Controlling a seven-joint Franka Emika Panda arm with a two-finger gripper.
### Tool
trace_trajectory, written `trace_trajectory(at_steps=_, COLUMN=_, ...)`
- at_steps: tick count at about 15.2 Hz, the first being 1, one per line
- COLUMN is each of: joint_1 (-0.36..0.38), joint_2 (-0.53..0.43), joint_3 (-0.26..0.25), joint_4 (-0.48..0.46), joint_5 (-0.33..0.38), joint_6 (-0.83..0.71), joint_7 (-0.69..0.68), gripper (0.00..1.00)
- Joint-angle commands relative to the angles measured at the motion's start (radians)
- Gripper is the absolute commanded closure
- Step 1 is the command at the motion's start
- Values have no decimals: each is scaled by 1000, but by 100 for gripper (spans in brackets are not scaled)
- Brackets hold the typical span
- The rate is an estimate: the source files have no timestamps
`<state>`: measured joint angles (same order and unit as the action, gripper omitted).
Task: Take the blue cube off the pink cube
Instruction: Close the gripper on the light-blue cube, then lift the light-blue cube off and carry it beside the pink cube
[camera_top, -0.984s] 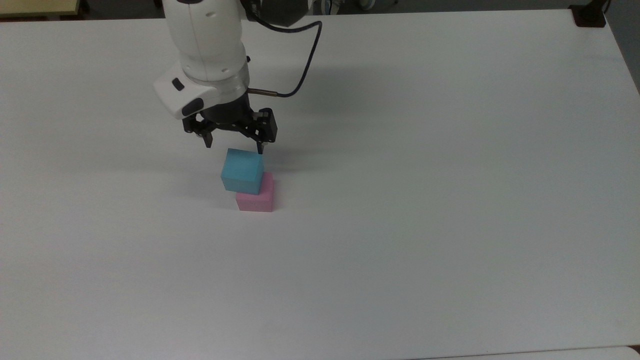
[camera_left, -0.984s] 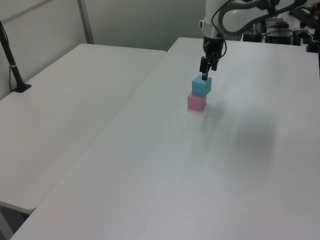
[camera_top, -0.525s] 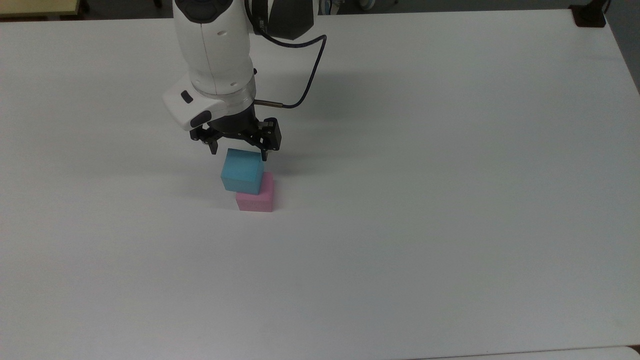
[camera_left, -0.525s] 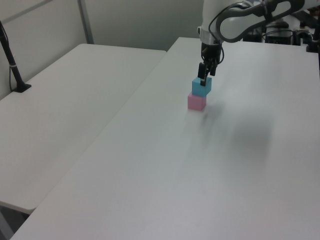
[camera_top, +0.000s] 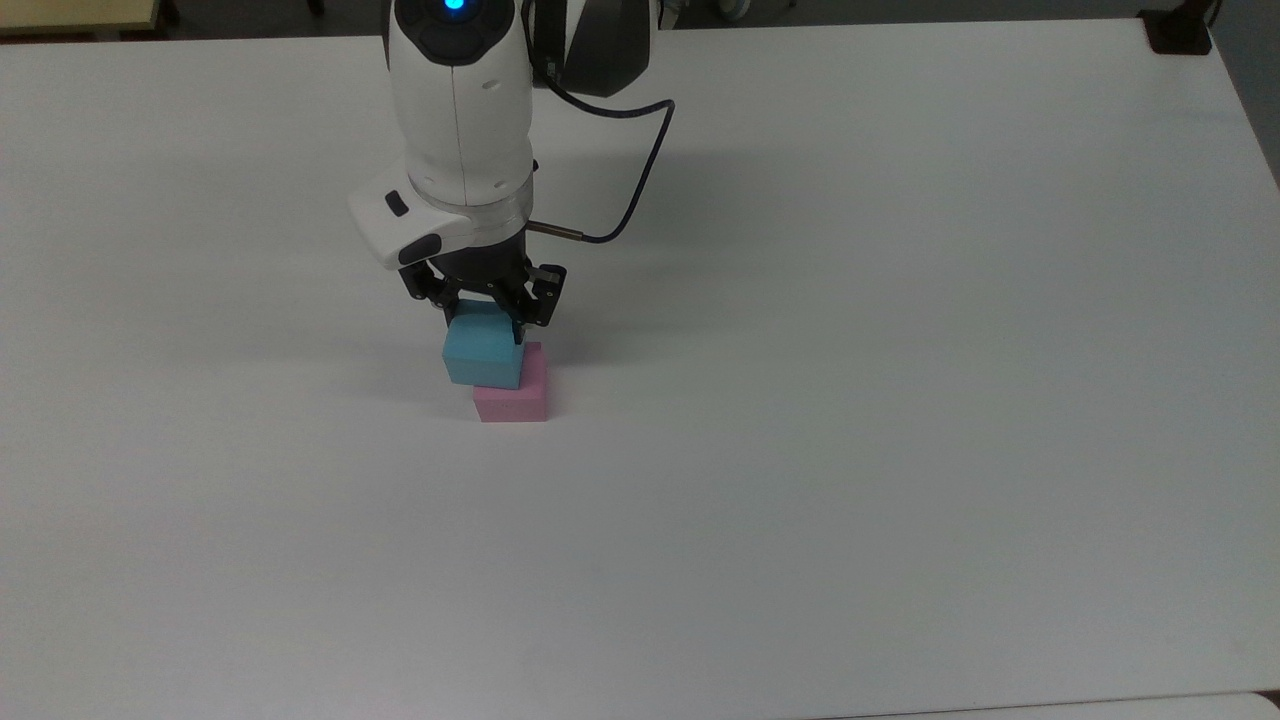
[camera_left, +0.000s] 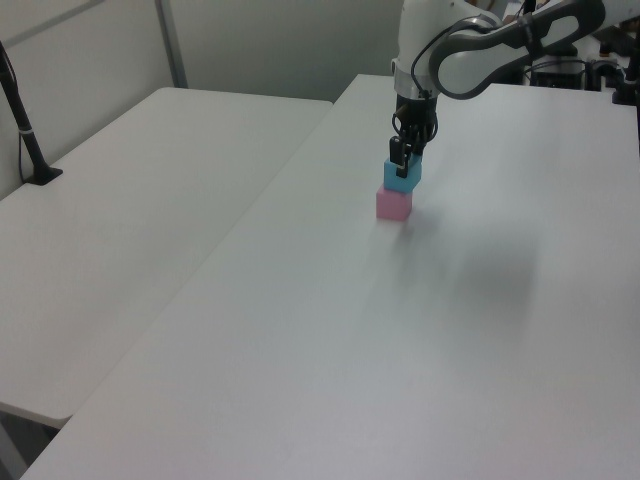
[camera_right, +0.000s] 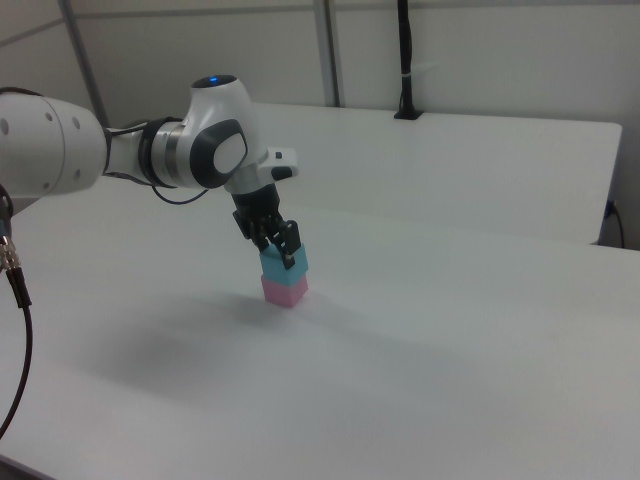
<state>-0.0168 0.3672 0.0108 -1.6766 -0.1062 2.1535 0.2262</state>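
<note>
The blue cube (camera_top: 482, 355) sits on top of the pink cube (camera_top: 515, 400), shifted a little toward the top view's left, near the middle of the white table (camera_top: 850, 400). My gripper (camera_top: 483, 322) has come down over the blue cube, open, with one black finger on each side of its upper half. In the left view the gripper (camera_left: 400, 160) points straight down onto the blue cube (camera_left: 402, 180), which rests on the pink cube (camera_left: 393, 204). From the right view the gripper (camera_right: 280, 250) covers the top of the blue cube (camera_right: 288, 265) above the pink cube (camera_right: 284, 291).
A dark cable (camera_top: 645, 170) loops off the wrist toward the top view's right. A black clamp (camera_top: 1178, 30) sits at the table's far right corner. A second table (camera_left: 120, 200) with a black post (camera_left: 22, 120) adjoins on the left view's left.
The arm has moved nearer and lower, bringing the fingers from just above and behind the blue cube down around it. Both cubes have stayed where they were.
</note>
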Motion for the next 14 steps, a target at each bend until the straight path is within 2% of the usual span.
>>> trace_trajectory(at_steps=1, joint_1=23, joint_2=-65, joint_3=3, joint_4=-17, joint_5=-16, joint_6=6, joint_7=28, gripper=45)
trace_trajectory(at_steps=5, joint_1=38, joint_2=-103, joint_3=76, joint_4=-20, joint_5=-15, joint_6=-75, joint_7=36, gripper=45)
trace_trajectory(at_steps=9, joint_1=40, joint_2=-88, joint_3=167, joint_4=-18, joint_5=-15, joint_6=-72, joint_7=94, gripper=45)
trace_trajectory(at_steps=14, joint_1=115, joint_2=-39, joint_3=179, joint_4=-43, joint_5=-20, joint_6=6, joint_7=199, gripper=45)
